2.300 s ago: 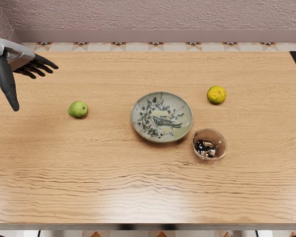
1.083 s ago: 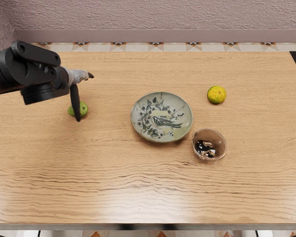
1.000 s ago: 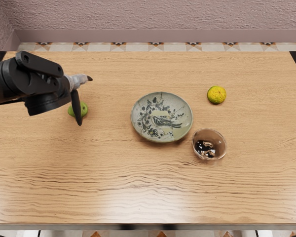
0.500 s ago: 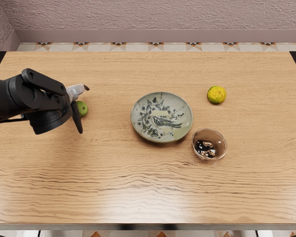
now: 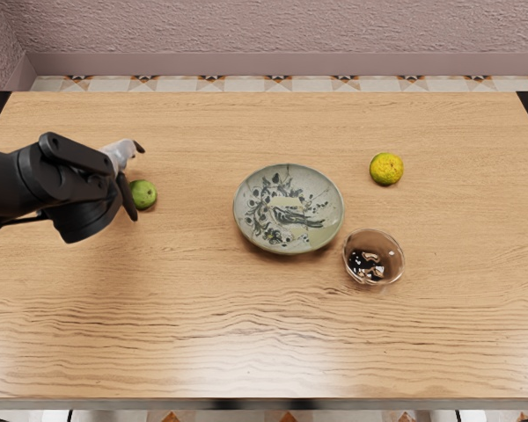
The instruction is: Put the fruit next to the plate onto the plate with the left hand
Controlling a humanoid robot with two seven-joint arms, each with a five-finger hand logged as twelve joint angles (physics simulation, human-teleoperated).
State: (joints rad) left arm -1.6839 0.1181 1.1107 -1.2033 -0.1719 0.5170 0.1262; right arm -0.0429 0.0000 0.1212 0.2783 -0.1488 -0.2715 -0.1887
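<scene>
The left hand [image 5: 120,176] sits just beside the small green fruit [image 5: 144,194], fingers [image 5: 126,200] spread, holding nothing. The fruit looks light, round and rolly, so cup its sides.

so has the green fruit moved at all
No. The green fruit sits at the same spot left of the plate; only the left hand came beside it.

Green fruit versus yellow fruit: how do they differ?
The green fruit is smooth and lies left of the plate, close beside the left hand; the yellow fruit is bumpy and lies right of the plate, far from the hand. Both rest on the table, off the plate.
</scene>
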